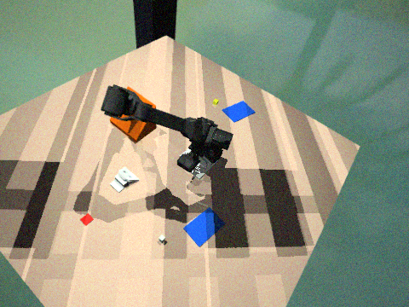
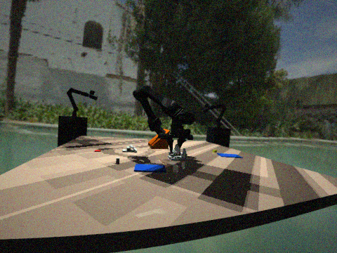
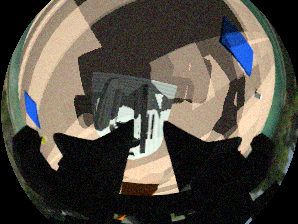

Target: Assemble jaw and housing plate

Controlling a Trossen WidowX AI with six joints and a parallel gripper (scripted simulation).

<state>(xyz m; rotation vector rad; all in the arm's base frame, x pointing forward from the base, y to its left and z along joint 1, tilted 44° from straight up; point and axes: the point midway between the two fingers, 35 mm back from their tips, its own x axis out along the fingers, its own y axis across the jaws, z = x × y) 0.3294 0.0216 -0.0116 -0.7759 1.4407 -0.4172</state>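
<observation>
My gripper (image 2: 176, 147) (image 3: 148, 123) points down over the grey-white gear base (image 1: 200, 171) (image 2: 173, 157) (image 3: 166, 89), fingers partly apart. It is shut on a loose jaw, of which a pale upright part shows between the fingers low over the base; its outline is blurred. In the top view the wrist hides the fingertips and much of the base. The seated jaw, the pins and the gear teeth cannot be told apart, nor whether the held jaw touches its pin. A white piece with dark holes, apparently the housing plate (image 1: 125, 175) (image 2: 130, 148), leans on a small white stand, away from the base.
An orange block (image 1: 135, 130) (image 2: 159, 141) stands by the arm's foot. One blue panel (image 1: 202, 229) (image 2: 149, 168) (image 3: 239, 51) lies in front, another (image 1: 239, 111) (image 2: 229, 155) (image 3: 31, 109) behind. A red square (image 1: 87, 219), a small pale block (image 1: 162, 239) and a yellow cube (image 1: 216, 101) lie around.
</observation>
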